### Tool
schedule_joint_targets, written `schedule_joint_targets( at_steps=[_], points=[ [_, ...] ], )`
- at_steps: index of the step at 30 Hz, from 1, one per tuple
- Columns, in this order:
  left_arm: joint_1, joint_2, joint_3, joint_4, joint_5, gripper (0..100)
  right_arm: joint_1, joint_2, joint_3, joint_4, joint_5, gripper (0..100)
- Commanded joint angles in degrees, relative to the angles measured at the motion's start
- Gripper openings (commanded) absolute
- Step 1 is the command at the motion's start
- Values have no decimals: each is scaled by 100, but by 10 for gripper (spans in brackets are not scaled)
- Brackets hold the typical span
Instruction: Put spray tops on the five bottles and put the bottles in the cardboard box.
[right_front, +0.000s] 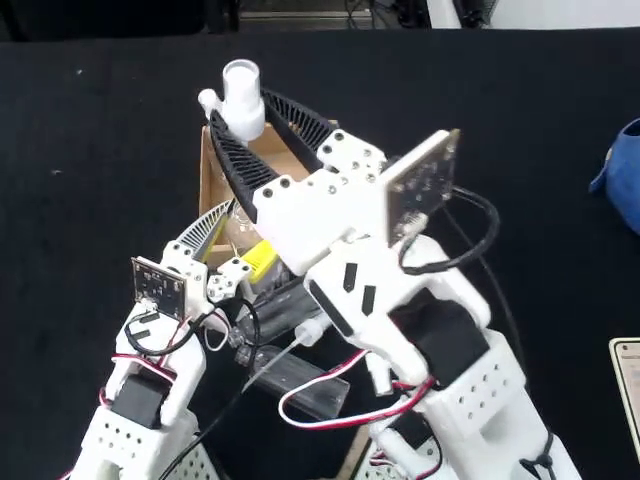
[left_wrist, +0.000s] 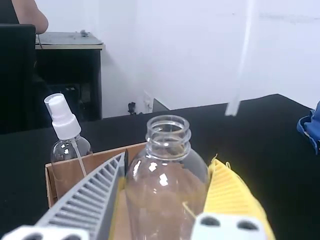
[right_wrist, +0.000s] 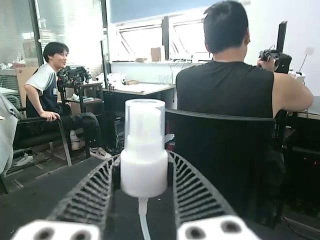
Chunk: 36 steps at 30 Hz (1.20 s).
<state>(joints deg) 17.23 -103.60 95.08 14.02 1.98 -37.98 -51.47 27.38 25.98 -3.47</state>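
Cardboard box, left of centre in the high view, holds one capped bottle. Left gripper pinches an open bottle near it. Right gripper pinches a spray top, upper centre.

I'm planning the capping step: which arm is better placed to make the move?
Right. The right gripper holds the spray top raised, tube hanging down, while the left gripper grips the uncapped bottle.
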Motion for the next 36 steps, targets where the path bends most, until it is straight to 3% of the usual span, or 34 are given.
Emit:
schedule_joint_targets(
  at_steps=[1, 8, 12, 30, 36],
  points=[
    [92, -97, -119, -123, -35, 30, -44, -189, -22, -475, 53, 11],
    [92, -97, -119, -123, -35, 30, -35, 374, -48, -897, 79, 11],
    [48, -97, -119, -123, -35, 30, -26, 690, -40, -958, 554, 10],
    [40, -97, -119, -123, -35, 30, -26, 699, 567, -958, 668, 10],
    [40, -97, -119, -123, -35, 30, -97, 127, 778, -448, 659, 11]
  ],
)
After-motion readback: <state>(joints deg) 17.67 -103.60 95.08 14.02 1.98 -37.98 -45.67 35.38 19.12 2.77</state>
